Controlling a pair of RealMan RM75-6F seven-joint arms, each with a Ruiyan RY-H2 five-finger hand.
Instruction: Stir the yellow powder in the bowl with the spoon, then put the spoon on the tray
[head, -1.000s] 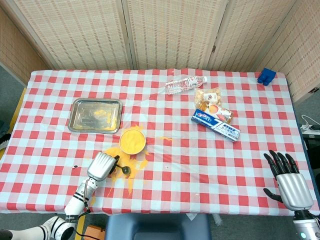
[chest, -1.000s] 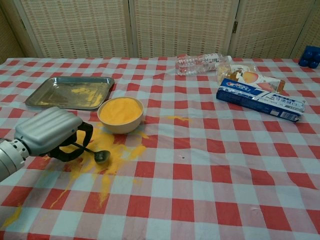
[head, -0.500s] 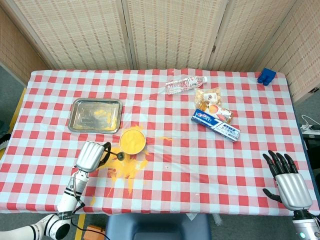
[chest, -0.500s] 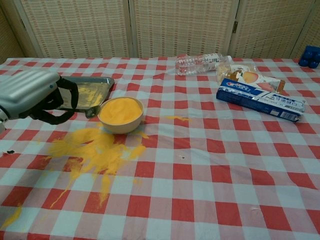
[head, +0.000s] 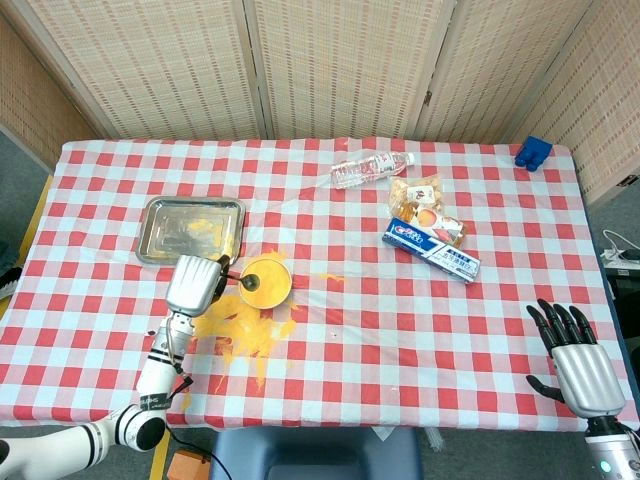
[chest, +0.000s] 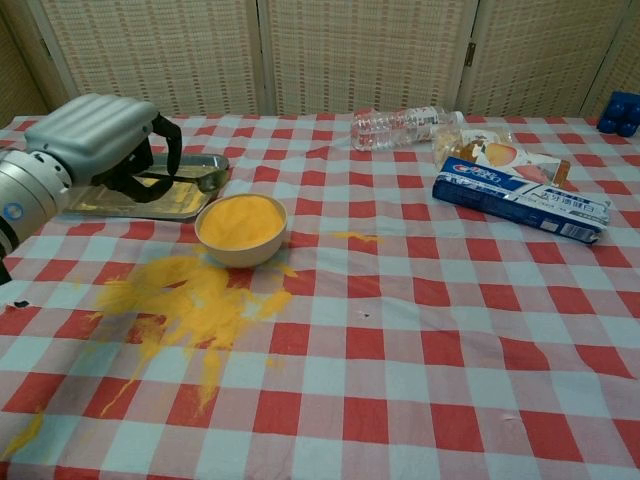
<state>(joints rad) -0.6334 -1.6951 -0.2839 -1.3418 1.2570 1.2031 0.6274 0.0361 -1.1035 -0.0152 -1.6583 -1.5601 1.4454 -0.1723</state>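
My left hand (head: 195, 283) (chest: 105, 140) holds a small dark spoon (chest: 196, 180) in its curled fingers, raised off the table. In the head view the spoon's head (head: 248, 283) hangs over the left part of the bowl (head: 272, 293). The cream bowl (chest: 241, 246) is full of yellow powder and stands just in front of the metal tray (head: 160, 245) (chest: 110, 203), which has a little powder in it. My right hand (head: 580, 365) rests open at the table's near right corner, holding nothing, and shows only in the head view.
Spilled yellow powder (head: 245, 330) (chest: 190, 300) covers the cloth in front of the bowl. A water bottle (head: 368, 168) (chest: 400, 126), a snack packet (head: 420, 200), a toothpaste box (head: 432, 250) (chest: 520, 200) and a blue object (head: 533, 152) lie at the back right.
My left hand lifted the spoon off the spilled powder and carried it away from the front edge, up to the bowl's left side. The right hand stayed put.
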